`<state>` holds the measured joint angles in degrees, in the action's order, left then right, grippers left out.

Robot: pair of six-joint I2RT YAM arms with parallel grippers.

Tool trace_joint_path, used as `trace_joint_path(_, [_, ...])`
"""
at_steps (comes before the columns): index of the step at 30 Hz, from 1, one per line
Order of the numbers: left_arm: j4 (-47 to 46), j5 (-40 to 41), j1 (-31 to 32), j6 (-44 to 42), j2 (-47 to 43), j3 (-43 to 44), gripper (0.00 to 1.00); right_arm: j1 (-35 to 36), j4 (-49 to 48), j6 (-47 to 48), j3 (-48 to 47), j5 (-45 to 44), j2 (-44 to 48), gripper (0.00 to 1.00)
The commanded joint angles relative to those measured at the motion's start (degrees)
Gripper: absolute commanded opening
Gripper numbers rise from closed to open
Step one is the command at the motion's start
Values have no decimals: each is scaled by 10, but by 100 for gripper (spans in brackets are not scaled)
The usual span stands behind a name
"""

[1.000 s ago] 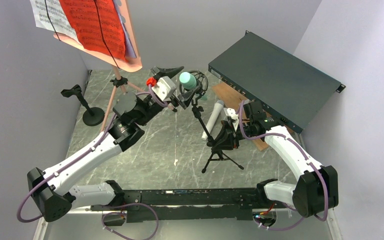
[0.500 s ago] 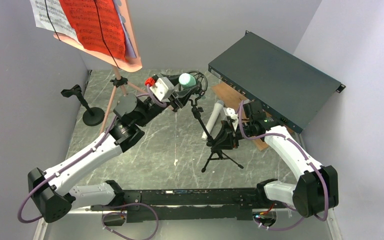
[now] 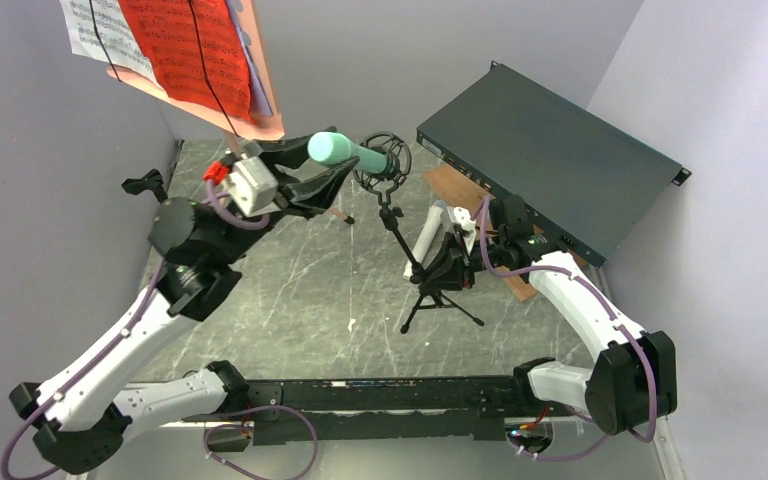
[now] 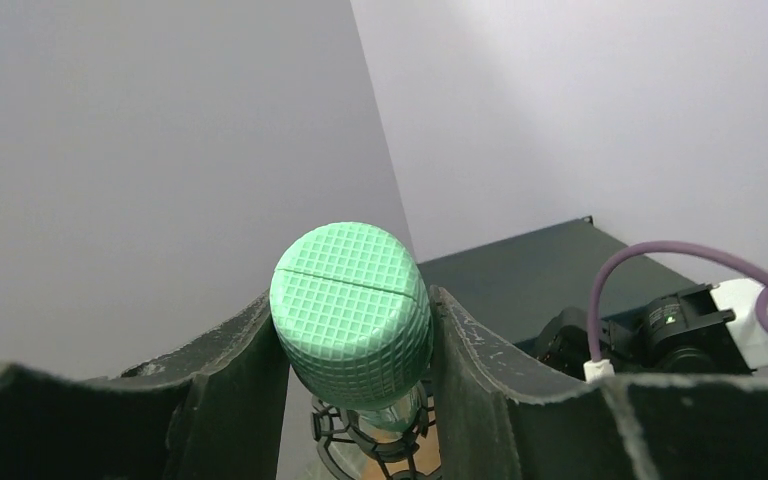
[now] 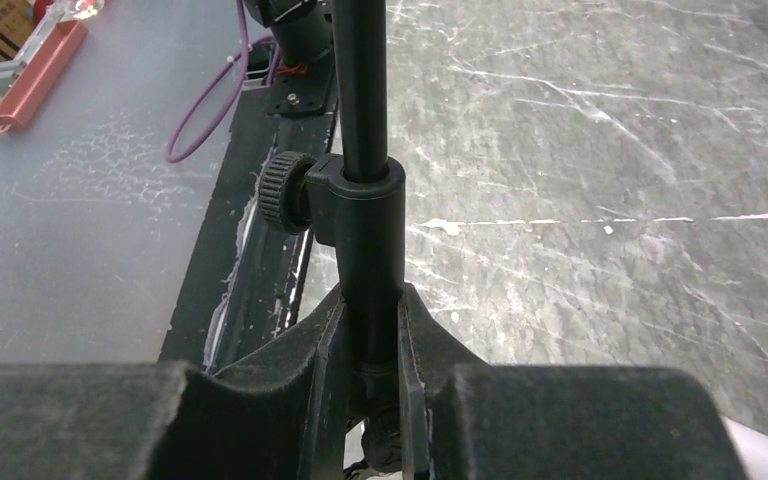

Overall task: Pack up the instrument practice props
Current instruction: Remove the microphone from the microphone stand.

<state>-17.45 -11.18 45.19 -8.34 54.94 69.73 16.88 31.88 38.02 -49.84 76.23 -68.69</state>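
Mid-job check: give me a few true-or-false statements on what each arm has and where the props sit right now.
1. The left jaws are shut on the green microphone. True.
2. The right jaws hang open above the table. False: they clamp the black stand pole.
3. The red sheet sits on the pink music stand. True.
4. The white microphone stands in a mount. False: it lies loose by the right arm.
5. The dark green box is at the table's left side. False: it is at the far right.
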Motion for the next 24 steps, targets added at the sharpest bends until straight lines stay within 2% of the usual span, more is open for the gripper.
trace_joint_path(1, [53,-24,3,-5,-45,42,0,-7,-39,-30,-3,14,2,0])
trace_joint_path(11, [189,-20,2,4,-96,140,0,-9,-26,-12,-8,7,-5,0])
trace_joint_path(18, [328,83,3,33,-135,141,0,-15,54,74,-27,11,-2,0])
trace_joint_path(24, [455,179,3,102,-123,110,0,-25,129,158,-45,1,2,0])
